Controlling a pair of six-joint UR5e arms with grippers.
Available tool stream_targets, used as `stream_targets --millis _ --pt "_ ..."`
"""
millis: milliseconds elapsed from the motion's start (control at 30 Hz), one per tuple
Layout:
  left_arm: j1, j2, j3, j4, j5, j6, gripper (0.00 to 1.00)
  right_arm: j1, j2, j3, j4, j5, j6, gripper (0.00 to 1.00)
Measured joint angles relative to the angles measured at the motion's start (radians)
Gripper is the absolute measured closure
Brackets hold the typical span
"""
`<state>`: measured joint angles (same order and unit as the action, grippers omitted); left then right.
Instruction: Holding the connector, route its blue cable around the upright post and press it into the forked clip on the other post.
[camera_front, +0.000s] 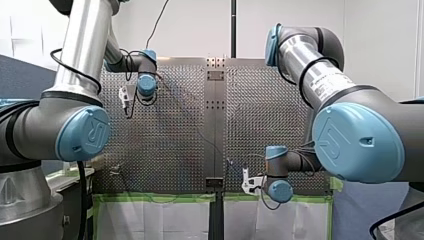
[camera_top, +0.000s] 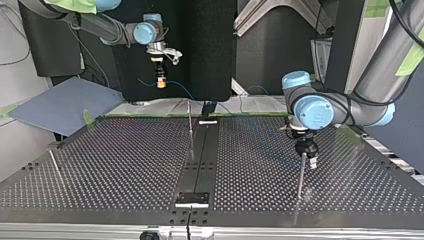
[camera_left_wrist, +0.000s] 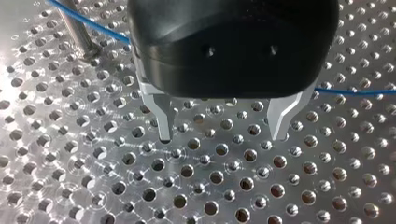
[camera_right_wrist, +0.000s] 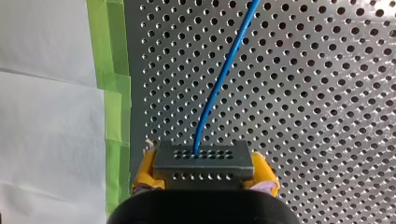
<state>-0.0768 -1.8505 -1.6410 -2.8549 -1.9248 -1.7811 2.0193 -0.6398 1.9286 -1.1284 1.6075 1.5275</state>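
My right gripper (camera_right_wrist: 205, 174) is shut, its yellow pads (camera_right_wrist: 145, 171) clamped on a grey perforated connector (camera_right_wrist: 203, 157). A blue cable (camera_right_wrist: 219, 88) leaves the connector and runs ahead over the perforated plate. In the top view this gripper (camera_top: 160, 82) hangs high at the back left with the connector. My left gripper (camera_left_wrist: 223, 136) is open just above the plate, with nothing between its metal fingers (camera_left_wrist: 164, 122). The blue cable (camera_left_wrist: 355, 91) passes behind it, beside the base of an upright post (camera_left_wrist: 78, 32). In the top view my left gripper (camera_top: 307, 159) sits by a thin post (camera_top: 301, 176).
Another thin post (camera_top: 190, 127) stands near the black centre strip (camera_top: 200, 160), and a third post (camera_top: 56, 167) at the top view's left. Green tape (camera_right_wrist: 112, 102) and white sheet (camera_right_wrist: 46, 116) border the plate beside my right gripper. A grey board (camera_top: 60, 105) leans at the back left.
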Motion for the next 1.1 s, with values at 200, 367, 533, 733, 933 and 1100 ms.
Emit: stream_targets --millis 200,367,533,733,933,1100 --pt "-0.002 0.000 0.000 -0.016 -0.007 -0.006 0.00 -0.008 0.002 0.000 -0.001 -0.031 -0.001 1.00" --pt "-0.004 0.005 0.000 -0.050 0.001 -0.039 0.00 -0.009 0.003 0.000 0.005 -0.039 -0.002 1.00" --pt "-0.004 0.031 -0.010 -0.094 0.010 -0.082 0.00 -0.009 0.004 0.000 0.008 -0.047 -0.002 1.00" --pt "0.008 0.086 -0.060 -0.117 0.000 -0.118 0.00 -0.010 0.004 -0.001 0.019 -0.053 0.000 1.00" --pt "0.021 0.134 -0.108 -0.134 -0.040 -0.093 0.00 -0.010 0.004 -0.009 0.046 -0.052 -0.001 1.00" --pt "0.022 0.175 -0.149 -0.171 -0.080 -0.055 0.00 -0.010 0.004 -0.014 0.063 -0.053 -0.002 1.00"
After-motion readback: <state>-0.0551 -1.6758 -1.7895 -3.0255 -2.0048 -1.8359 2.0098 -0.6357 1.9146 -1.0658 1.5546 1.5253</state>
